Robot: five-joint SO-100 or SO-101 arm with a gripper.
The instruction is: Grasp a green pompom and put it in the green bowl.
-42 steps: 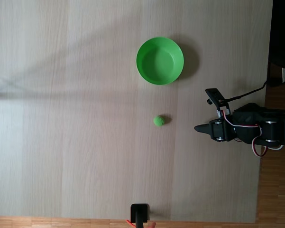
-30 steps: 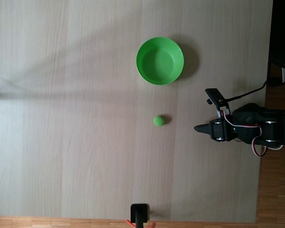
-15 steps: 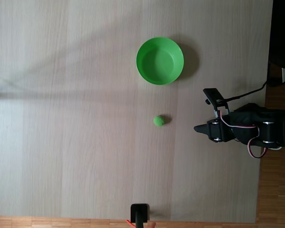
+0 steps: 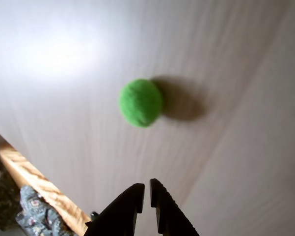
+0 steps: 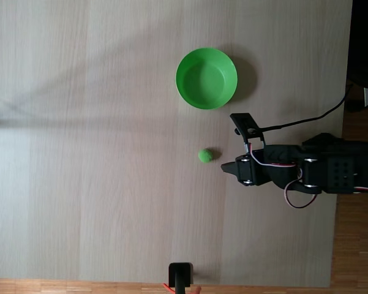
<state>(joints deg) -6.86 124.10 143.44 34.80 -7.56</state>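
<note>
The green pompom (image 5: 205, 155) lies on the pale wooden table, below the green bowl (image 5: 206, 78) in the fixed view. The bowl stands upright with nothing in it. My gripper (image 5: 224, 169) hangs just to the right of the pompom and slightly below it, apart from it. In the wrist view the pompom (image 4: 140, 102) sits above my gripper (image 4: 146, 188), whose two dark fingers (image 4: 131, 199) are shut with only a thin slit between them and nothing held.
The table (image 5: 98, 153) ends at a wooden floor strip on the right, where the arm's base (image 5: 340, 174) and cables sit. A small black mount (image 5: 180, 277) stands at the table's bottom edge. The wrist view catches a wooden edge (image 4: 44, 187) at lower left.
The arm has reached left across the table, bringing the gripper from well right of the pompom to just beside it. Pompom and bowl have not moved.
</note>
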